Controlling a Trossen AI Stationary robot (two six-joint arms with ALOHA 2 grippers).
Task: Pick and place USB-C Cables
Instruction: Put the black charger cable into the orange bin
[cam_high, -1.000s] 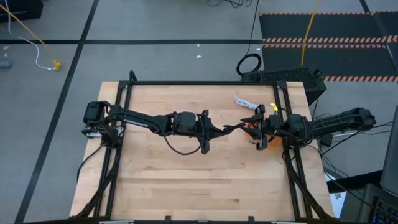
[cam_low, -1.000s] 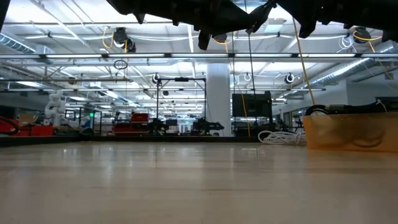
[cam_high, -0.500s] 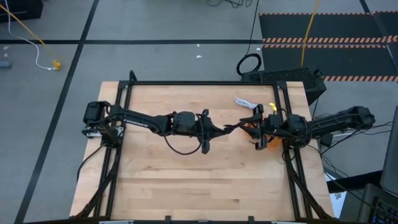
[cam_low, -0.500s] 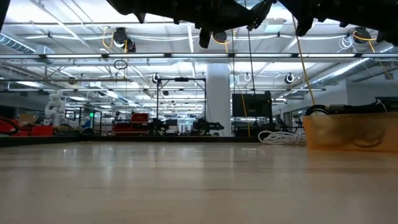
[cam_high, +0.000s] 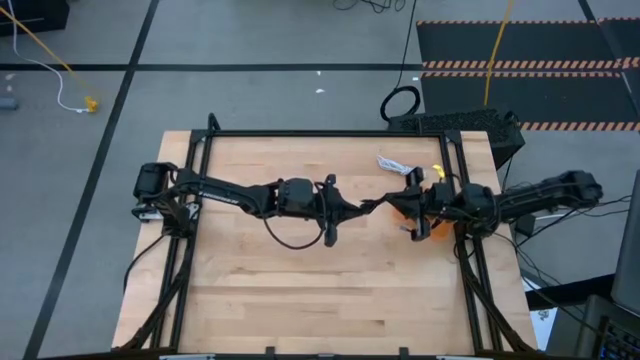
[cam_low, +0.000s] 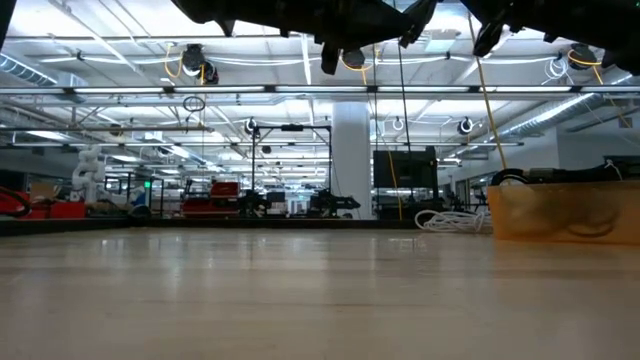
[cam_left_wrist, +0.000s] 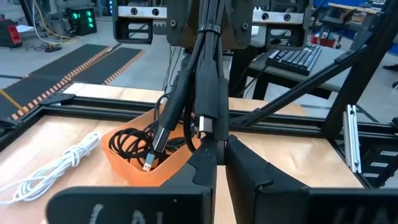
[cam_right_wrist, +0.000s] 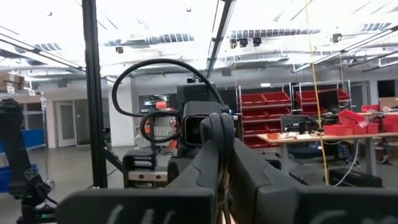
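Two grippers meet left of orange tray (cam_left_wrist: 127, 167), left gripper (cam_left_wrist: 221, 146) pinched on black cable (cam_left_wrist: 180, 102) end; right gripper (cam_right_wrist: 222, 140) closed; we see white cable (cam_left_wrist: 50, 171) beside tray.

Colours over the light wooden table (cam_high: 300, 290)

The table was pale blond wood with plank seams, framed in black rails. At its right edge sat an orange tray (cam_left_wrist: 127, 167) holding black cables (cam_left_wrist: 127, 140); just beside the tray lay a white cable (cam_left_wrist: 53, 168). Both arms above the table were black. Beyond the table's far right corner, a black floor mat (cam_high: 530, 60) carried orange-and-pale striped borders, and a yellow cord (cam_high: 495, 50) crossed it. The floor around the table was grey with dark lines.
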